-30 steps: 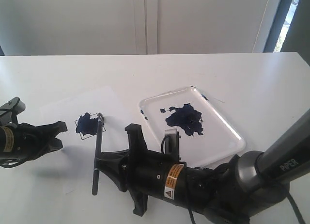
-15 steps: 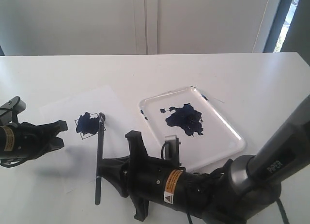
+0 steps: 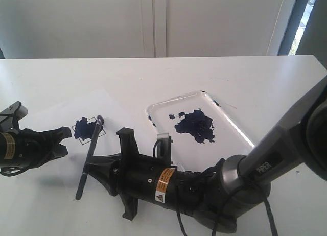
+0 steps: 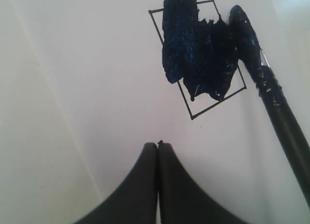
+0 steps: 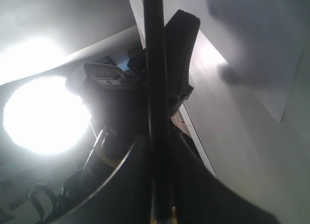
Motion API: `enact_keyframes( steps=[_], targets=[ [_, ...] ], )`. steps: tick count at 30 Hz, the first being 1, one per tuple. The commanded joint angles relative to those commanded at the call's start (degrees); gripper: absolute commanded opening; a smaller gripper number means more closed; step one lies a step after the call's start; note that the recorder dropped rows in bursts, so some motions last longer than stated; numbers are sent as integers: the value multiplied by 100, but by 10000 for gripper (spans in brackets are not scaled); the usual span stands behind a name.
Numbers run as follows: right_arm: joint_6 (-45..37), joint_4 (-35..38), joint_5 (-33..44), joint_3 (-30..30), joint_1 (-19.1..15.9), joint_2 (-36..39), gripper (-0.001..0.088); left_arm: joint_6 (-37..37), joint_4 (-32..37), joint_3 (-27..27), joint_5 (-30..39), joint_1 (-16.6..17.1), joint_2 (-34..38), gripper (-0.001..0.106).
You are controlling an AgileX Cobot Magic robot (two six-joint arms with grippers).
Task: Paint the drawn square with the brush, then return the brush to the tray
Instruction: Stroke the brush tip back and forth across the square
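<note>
The drawn square (image 3: 88, 128), mostly hidden under blue-black paint, has the brush (image 3: 90, 155) tip at its 2 o'clock edge, and the tray (image 3: 232, 139) sits well off at 3 o'clock. My right gripper (image 3: 87, 170) pinches the brush handle, though glare washes out much of its wrist view. My left gripper (image 3: 64, 140), jaws pressed together, hangs at the square's 8 o'clock.

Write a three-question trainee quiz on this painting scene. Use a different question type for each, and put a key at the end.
1. Which gripper holds the brush?
2. The brush's bristle tip is: A) raised high in the air; B) at the edge of the drawn square; C) hidden in every view.
3. True or false: the tray holds a blue-black paint puddle.

Key: 1. the right gripper; 2. B; 3. true.
</note>
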Motion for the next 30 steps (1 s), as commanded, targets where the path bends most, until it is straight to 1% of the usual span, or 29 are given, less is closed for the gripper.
enact_keyframes(
  steps=[3, 6, 8, 16, 22, 26, 30],
  targets=[
    [0, -24, -38, -37, 49, 0, 0, 0, 0, 0, 0, 0, 0, 0],
    [0, -74, -241, -37, 88, 0, 0, -35, 25, 0, 49, 0, 0, 0],
    [0, -74, -300, -37, 113, 0, 0, -171, 98, 0, 115, 0, 0, 0],
    [13, -1, 113, -37, 113, 0, 0, -277, 209, 0, 128, 0, 0, 0],
    [13, 296, 191, -37, 113, 0, 0, -290, 275, 0, 128, 0, 0, 0],
    [13, 302, 415, -37, 113, 0, 0, -301, 273, 0, 128, 0, 0, 0],
    [1, 230, 370, -37, 113, 0, 0, -301, 273, 0, 128, 0, 0, 0]
  ],
)
